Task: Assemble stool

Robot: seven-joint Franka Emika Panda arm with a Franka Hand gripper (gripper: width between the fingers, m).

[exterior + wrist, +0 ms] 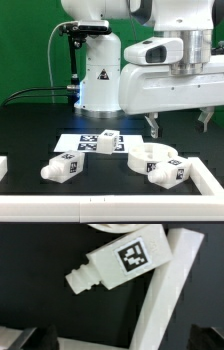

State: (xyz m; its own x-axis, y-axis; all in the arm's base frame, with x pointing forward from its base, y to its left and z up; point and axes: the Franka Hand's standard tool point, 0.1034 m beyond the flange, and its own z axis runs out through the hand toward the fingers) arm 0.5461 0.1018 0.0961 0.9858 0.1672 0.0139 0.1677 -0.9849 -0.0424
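The round white seat (152,156) lies on the black table toward the exterior view's right. One tagged white leg (167,175) lies against its front edge. More tagged leg parts (62,168) lie at the exterior view's left. My gripper (179,125) hangs open and empty above the table in front of the seat, touching nothing. In the wrist view the leg (115,260) lies slanted beside the seat's edge (112,227). My gripper (124,336) is open there, with one dark fingertip (40,339) at each side of the picture.
The marker board (98,141) lies flat in front of the robot base (97,80). A long white border rail (205,182) runs along the table's right side and shows in the wrist view (165,291) beside the leg. Another rail piece (3,166) sits at the left edge.
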